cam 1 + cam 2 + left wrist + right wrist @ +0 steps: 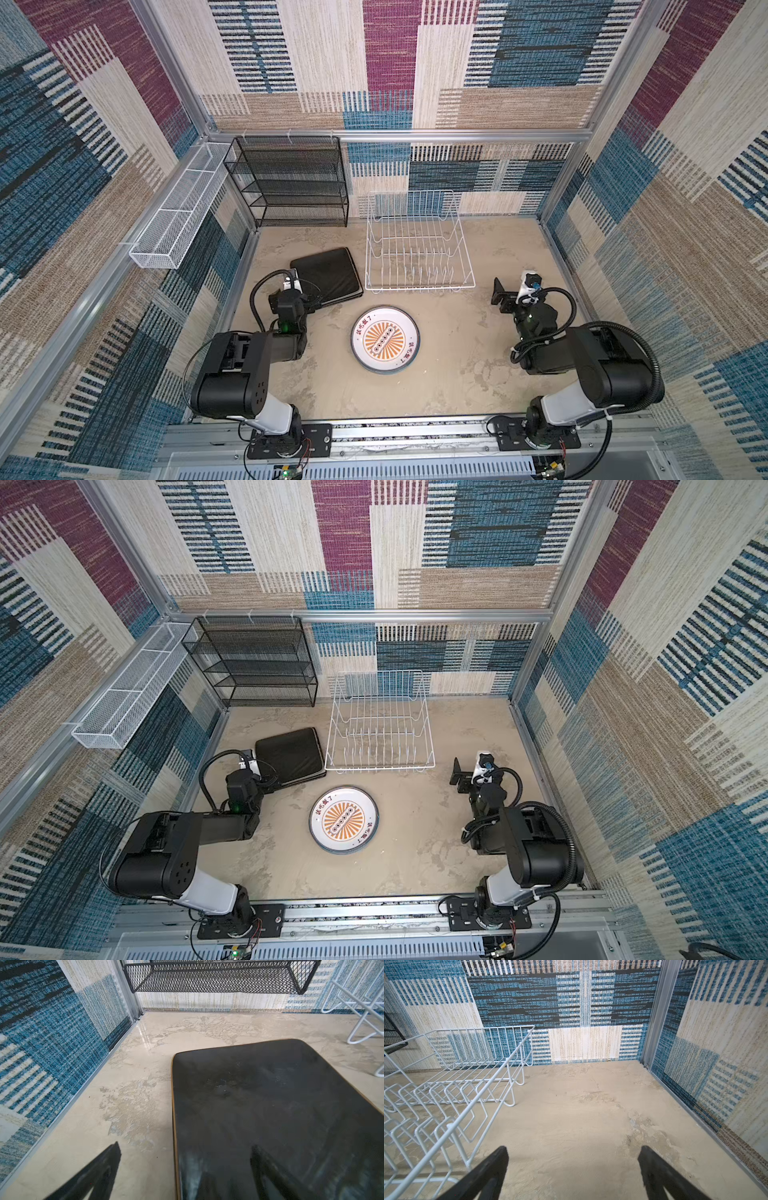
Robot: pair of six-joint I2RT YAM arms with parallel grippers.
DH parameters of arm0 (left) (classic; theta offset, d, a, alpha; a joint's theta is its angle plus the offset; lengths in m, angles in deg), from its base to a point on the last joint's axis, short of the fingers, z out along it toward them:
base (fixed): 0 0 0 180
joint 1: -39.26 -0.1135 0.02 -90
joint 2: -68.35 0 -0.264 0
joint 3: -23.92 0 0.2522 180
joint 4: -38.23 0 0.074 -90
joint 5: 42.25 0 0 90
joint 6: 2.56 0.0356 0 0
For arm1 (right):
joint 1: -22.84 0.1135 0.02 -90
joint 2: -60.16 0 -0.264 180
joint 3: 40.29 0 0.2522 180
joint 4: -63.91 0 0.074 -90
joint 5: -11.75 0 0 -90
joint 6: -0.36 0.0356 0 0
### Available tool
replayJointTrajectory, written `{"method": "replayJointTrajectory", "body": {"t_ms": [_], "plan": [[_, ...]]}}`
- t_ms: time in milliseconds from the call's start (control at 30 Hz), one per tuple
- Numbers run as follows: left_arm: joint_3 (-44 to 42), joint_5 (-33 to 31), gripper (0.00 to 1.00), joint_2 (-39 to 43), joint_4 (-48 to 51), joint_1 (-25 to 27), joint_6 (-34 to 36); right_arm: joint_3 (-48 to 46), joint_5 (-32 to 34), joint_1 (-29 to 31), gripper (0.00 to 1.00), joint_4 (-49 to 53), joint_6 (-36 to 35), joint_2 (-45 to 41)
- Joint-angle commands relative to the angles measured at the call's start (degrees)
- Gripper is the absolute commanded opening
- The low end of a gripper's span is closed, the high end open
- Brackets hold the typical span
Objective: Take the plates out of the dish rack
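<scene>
Dish rack (419, 287): far centre of the tabletop (457, 374); no plate stands among its prongs.
Square plates (328, 274): stacked black faces up, just left of the rack.
Round plates (385, 340): stacked face up, near centre, apart from the rack.
Left fingers (112, 1159): spread wide, empty, straddling the square stack's edge.
Right fingers (496, 1163): spread wide, empty, over bare tabletop right of the rack.
Handling: stiff, probably slick and breakable; pinch a single rim at its edge.
Progress: unloading looks finished.
</scene>
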Motion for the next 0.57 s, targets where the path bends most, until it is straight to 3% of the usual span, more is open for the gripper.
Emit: {"method": "replayJointTrajectory", "body": {"t_ms": [0, 533], "plan": [[0.31, -0.12, 0.99, 0.09, -0.1, -0.09, -0.42, 0.27, -0.18, 0.01, 1.0, -2.06, -0.04, 0.04], [0.55, 0.84, 0.99, -0.08, 0.33, -0.42, -0.69, 0.27, -0.19, 0.01, 1.0, -2.02, -0.04, 0.03]]}}
